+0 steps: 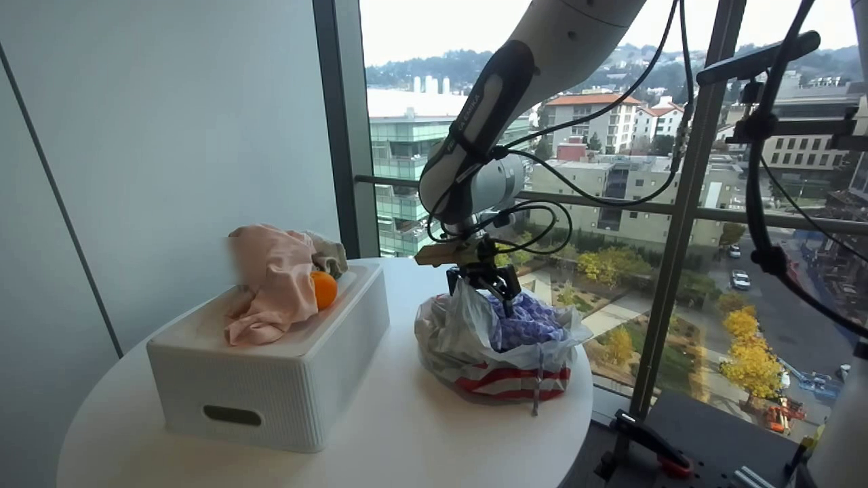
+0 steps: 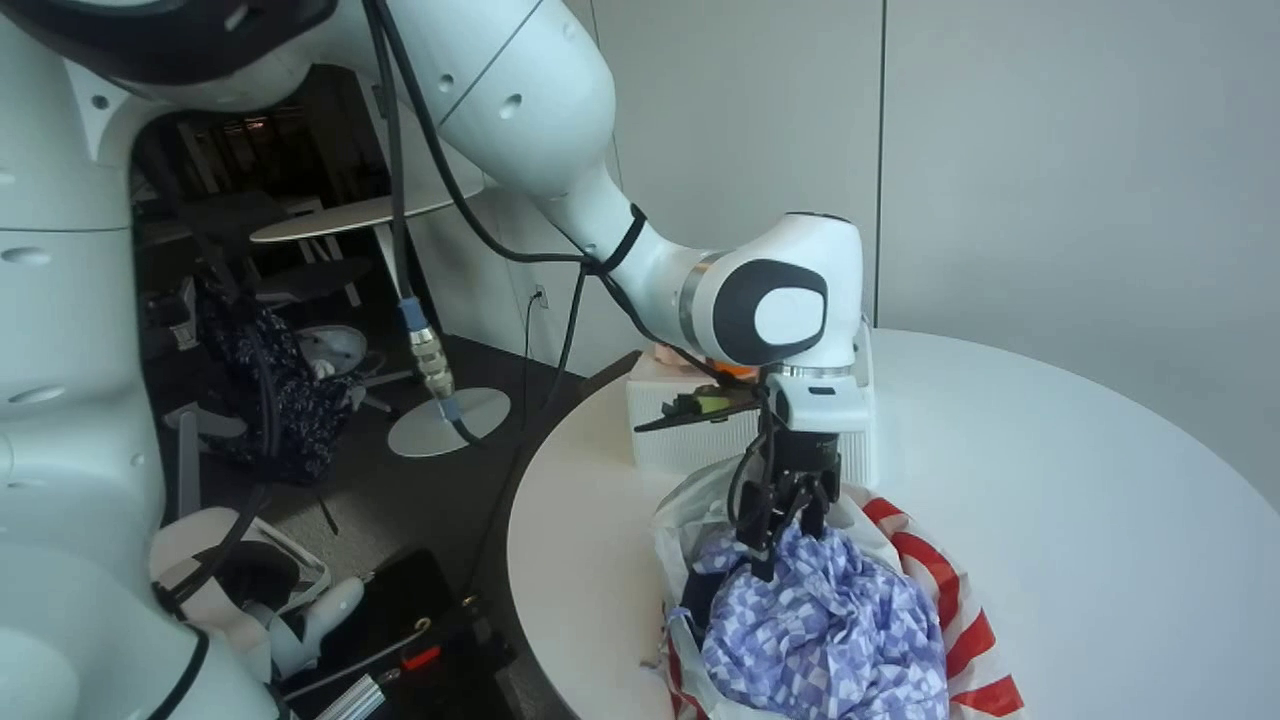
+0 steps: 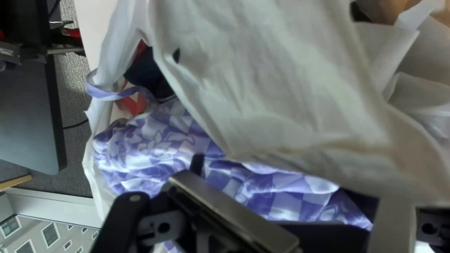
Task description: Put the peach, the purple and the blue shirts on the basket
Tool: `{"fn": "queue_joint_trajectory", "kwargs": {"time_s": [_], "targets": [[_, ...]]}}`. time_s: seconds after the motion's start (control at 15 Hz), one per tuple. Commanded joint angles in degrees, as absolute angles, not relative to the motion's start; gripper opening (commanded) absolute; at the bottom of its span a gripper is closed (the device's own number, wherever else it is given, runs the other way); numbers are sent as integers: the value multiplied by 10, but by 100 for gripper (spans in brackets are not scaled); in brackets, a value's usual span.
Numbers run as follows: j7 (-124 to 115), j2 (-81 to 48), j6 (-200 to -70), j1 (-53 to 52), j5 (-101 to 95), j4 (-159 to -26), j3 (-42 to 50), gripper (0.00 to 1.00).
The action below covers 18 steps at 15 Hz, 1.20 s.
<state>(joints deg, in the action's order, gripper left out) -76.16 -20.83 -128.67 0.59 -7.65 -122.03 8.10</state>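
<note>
White table (image 1: 407, 444) by big window (image 1: 597, 237): peach shirt (image 1: 274, 271) is on box (image 1: 230, 379) w/ orange ball (image 1: 324, 290). Purple shirt (image 2: 820, 630) & dk blue cloth (image 3: 149, 73) are in bag (image 1: 441, 339). Jaws are apart, down at purple shirt; can't tell if touching.

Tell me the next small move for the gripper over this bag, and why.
I'd probably ease the open gripper toward the middle of the purple checked shirt, clear of the flap of the plastic bag. In the wrist view that flap covers part of the shirt and seems to stand between the fingers, so closing here might pinch plastic too.
</note>
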Motion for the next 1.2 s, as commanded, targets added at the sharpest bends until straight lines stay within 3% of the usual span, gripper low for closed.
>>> {"fn": "queue_joint_trajectory", "kwargs": {"time_s": [0.0, 0.07, 0.67, 0.73, 1.13], "targets": [[-827, -231, -1279, -26, -102, -1201, 93, 75], [-847, -235, -1278, -32, -108, -1200, 95, 74], [-917, -245, -1234, -40, -115, -1203, 95, 4], [-919, -243, -1224, -37, -110, -1203, 94, 0], [-994, -200, -1108, -42, -121, -1212, 105, 1]]}}
